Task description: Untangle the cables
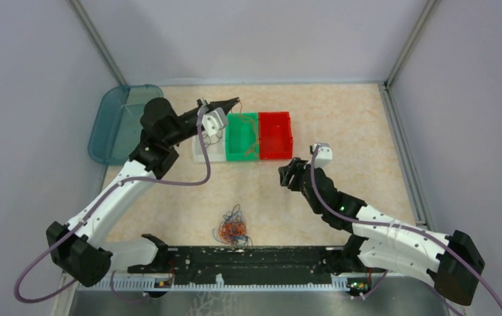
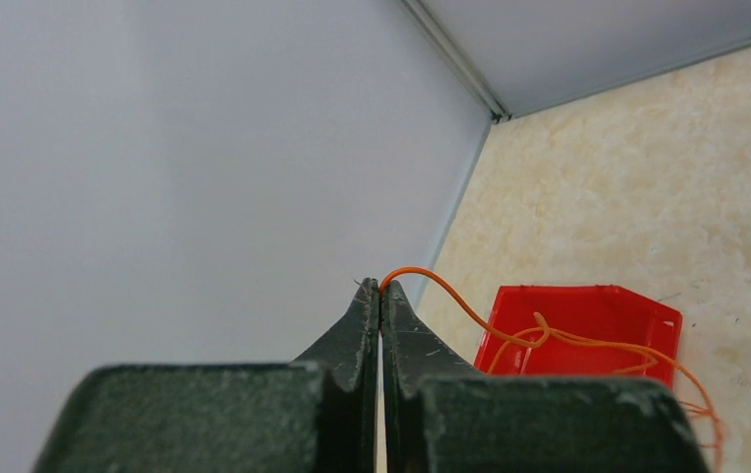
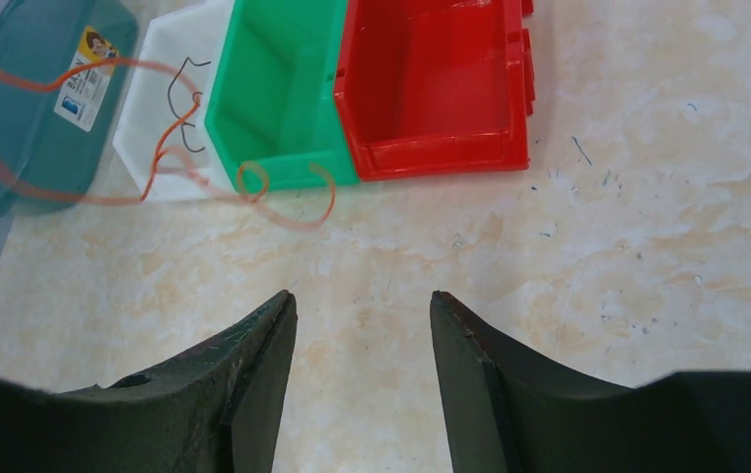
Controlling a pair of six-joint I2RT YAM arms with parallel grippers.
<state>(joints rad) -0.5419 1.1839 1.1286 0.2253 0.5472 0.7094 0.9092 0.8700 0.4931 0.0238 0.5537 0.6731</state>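
Left wrist view: the left gripper (image 2: 380, 288) pinches shut on one thin orange wire (image 2: 450, 294) whose far end drops out of sight at four o'clock, while in the top view the right gripper (image 3: 362, 305) stands apart and empty, the tangled clump of blue, orange and dark cables (image 1: 233, 228) sits at six o'clock on the beige marbled table (image 1: 340, 131), and the sticker (image 3: 89, 79) on the teal translucent tub (image 3: 27, 59) is illegible.

Overhead from behind, wrist views close and forward, sharing red bin (image 1: 275, 135)

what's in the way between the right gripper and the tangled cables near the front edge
Nothing visible. Only bare table lies between the open right gripper and the tangled cables. The bins sit farther back, and the left gripper pinches one orange cable up there, off that path.
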